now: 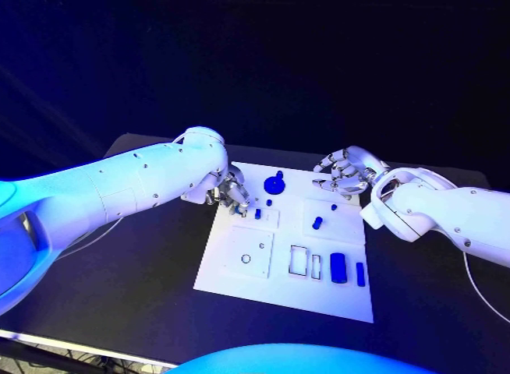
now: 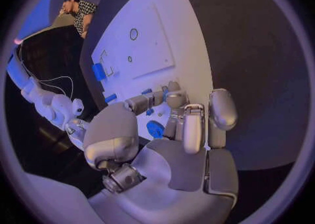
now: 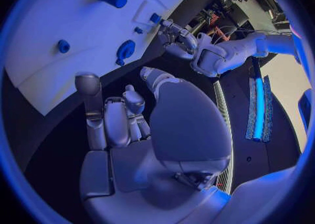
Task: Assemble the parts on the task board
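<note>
Hovering over the far-left part of the task board (image 1: 280,269), left hand (image 1: 231,192) has its fingers curled down around a small blue peg (image 1: 257,213). The left wrist view shows fingertips (image 2: 172,98) close on small blue pieces, but I cannot tell if the peg is actually pinched or just touched. My read: it's working that peg into its seat, so the wrist is tipped down and fingers bunched for a fine grip.

Right hand (image 1: 345,171) sits at the board's far-right corner, off the parts, fingers loosely curled and holding nothing; the right wrist view confirms an empty palm. Probably parked clear so the left has room.

Other parts: round blue knob piece (image 1: 275,185) near the far edge, small blue piece (image 1: 318,223) mid-board, blue cylinder (image 1: 338,266) and a slim blue bar (image 1: 359,273) near the right edge. Empty slots (image 1: 305,261) sit beside the cylinder, so plenty left to do.
</note>
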{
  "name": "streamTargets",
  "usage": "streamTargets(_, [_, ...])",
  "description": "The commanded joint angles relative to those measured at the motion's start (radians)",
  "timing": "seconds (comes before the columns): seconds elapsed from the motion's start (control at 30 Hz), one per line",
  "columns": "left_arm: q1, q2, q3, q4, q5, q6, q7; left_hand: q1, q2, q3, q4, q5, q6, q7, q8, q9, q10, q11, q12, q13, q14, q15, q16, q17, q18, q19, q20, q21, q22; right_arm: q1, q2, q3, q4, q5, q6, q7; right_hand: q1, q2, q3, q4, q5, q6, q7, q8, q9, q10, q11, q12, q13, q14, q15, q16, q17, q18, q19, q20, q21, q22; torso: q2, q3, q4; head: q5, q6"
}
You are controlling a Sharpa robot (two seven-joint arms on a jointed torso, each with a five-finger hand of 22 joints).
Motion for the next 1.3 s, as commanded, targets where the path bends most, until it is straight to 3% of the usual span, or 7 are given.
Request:
streamTargets(0.03, [0.001, 0.001, 0.001, 0.005, 0.007, -0.023, -0.010, 0.017, 0.007, 0.152, -0.153, 0.100, 0.035, -0.025, -0.005, 0.001, -0.001, -0.002, -0.001, 0.001, 0.096, -0.005, 0.001, 0.237, -0.011, 0.008, -0.001, 0.005, 0.001, 0.000, 0.001, 0.000, 0.001, -0.006, 0.014, 0.007, 0.005, -0.002, 0.006, 0.001, 0.004, -0.010, 0.000, 0.006, -0.001, 0.003, -0.002, -0.002, -0.001, 0.007, -0.007, -0.005, 0.001, 0.011, 0.004, -0.003, -0.002, -0.001, -0.001, -0.0002, 0.0003, -0.001, -0.002])
streamTargets(0.67, [-0.001, 0.015, 0.001, 0.002, 0.013, -0.030, -0.007, 0.018, 0.008, 0.150, -0.152, 0.101, 0.034, -0.025, -0.007, 0.002, -0.003, -0.002, -0.004, -0.004, 0.095, -0.005, -0.001, 0.233, -0.011, 0.007, -0.002, 0.004, -0.001, 0.000, 0.002, 0.000, 0.000, -0.006, 0.016, 0.006, 0.005, -0.002, 0.006, 0.001, 0.004, -0.010, 0.000, 0.006, -0.001, 0.003, -0.002, -0.002, -0.001, 0.007, -0.007, -0.005, 0.001, 0.011, 0.004, -0.003, -0.002, -0.001, 0.001, -0.0008, -0.0010, -0.002, -0.005])
streamTargets(0.87, [-0.001, 0.015, 0.000, 0.006, 0.013, -0.014, -0.002, 0.018, 0.008, 0.149, -0.152, 0.101, 0.034, -0.025, -0.007, 0.003, -0.003, -0.002, -0.004, -0.004, 0.096, -0.005, 0.000, 0.235, -0.011, 0.007, -0.002, 0.004, -0.001, 0.000, 0.002, 0.000, 0.000, -0.006, 0.017, 0.005, 0.005, -0.002, 0.006, 0.001, 0.004, -0.010, 0.000, 0.006, -0.001, 0.003, -0.002, -0.002, -0.001, 0.007, -0.007, -0.005, 0.001, 0.011, 0.004, -0.003, -0.002, -0.001, -0.001, 0.0006, 0.0003, -0.004, -0.008])
streamTargets(1.3, [-0.001, 0.013, 0.000, 0.010, 0.009, 0.004, 0.002, 0.019, 0.008, 0.149, -0.152, 0.101, 0.034, -0.025, -0.008, 0.003, -0.002, -0.002, -0.003, -0.001, 0.096, -0.005, 0.001, 0.237, -0.011, 0.008, -0.002, 0.005, 0.000, 0.000, 0.003, 0.000, -0.001, -0.006, 0.019, 0.005, 0.003, -0.002, 0.008, 0.002, 0.009, -0.010, 0.000, 0.007, -0.002, 0.003, -0.002, -0.003, -0.002, 0.008, -0.007, -0.006, 0.002, 0.011, 0.005, -0.003, -0.005, -0.002, -0.001, -0.0001, 0.0006, -0.004, -0.010])
